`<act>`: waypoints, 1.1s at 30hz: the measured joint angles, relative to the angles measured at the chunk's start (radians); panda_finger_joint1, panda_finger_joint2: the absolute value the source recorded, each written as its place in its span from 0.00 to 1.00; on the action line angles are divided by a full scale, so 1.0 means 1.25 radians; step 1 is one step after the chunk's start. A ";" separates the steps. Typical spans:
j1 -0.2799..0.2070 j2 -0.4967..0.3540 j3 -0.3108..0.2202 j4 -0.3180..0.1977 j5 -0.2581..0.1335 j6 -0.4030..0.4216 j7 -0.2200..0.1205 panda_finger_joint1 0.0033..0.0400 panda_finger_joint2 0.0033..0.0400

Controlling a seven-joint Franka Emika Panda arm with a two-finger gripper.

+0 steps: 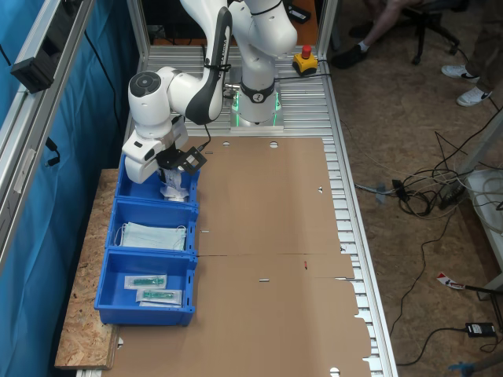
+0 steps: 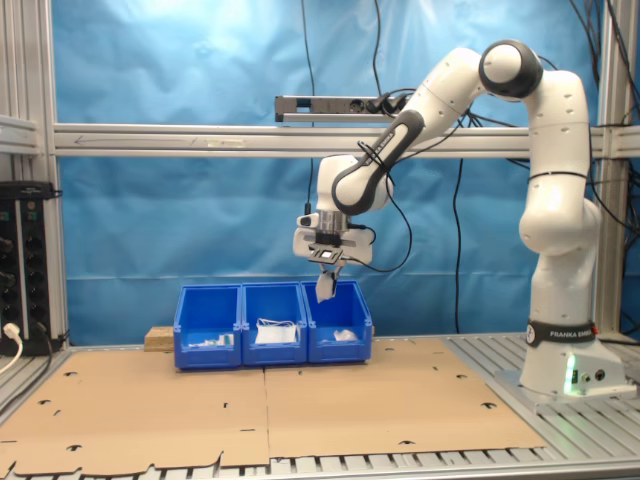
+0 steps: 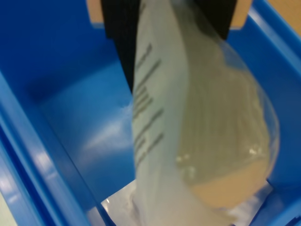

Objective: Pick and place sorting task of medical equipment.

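Your gripper (image 2: pixel 327 268) hangs above the end bin (image 2: pixel 340 322) nearest the arm's base, fingers clamped on a clear-wrapped packet (image 2: pixel 325 287) that dangles over another packet (image 2: pixel 343 334) inside.

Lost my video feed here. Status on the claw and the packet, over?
Claw shut on packet, hanging above the end bin nearest the robot base. Another packet already lies inside. Nothing blocking the drop.
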 joint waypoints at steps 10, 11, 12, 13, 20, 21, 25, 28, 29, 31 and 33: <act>0.000 0.000 0.000 0.000 0.000 0.000 0.000 0.04 0.04; 0.000 0.000 0.000 0.000 0.000 0.000 0.000 0.04 0.04; 0.000 0.000 0.000 0.000 0.000 0.000 0.000 0.04 0.04; 0.000 0.000 0.000 0.000 0.000 0.000 0.000 0.04 0.04; 0.000 0.000 0.000 0.000 0.000 0.000 0.000 0.04 0.04; 0.000 0.000 0.000 0.000 0.000 0.000 0.000 0.04 0.04; 0.000 0.000 0.000 0.000 0.000 0.000 0.000 0.25 0.25; 0.000 0.000 0.000 0.000 0.000 0.000 0.000 0.25 0.25; 0.000 0.000 0.000 0.000 0.000 0.000 0.000 0.25 0.25; 0.000 0.000 0.000 0.000 0.000 0.000 0.000 0.46 0.46; 0.000 0.000 0.000 0.000 0.000 0.000 0.000 0.46 0.46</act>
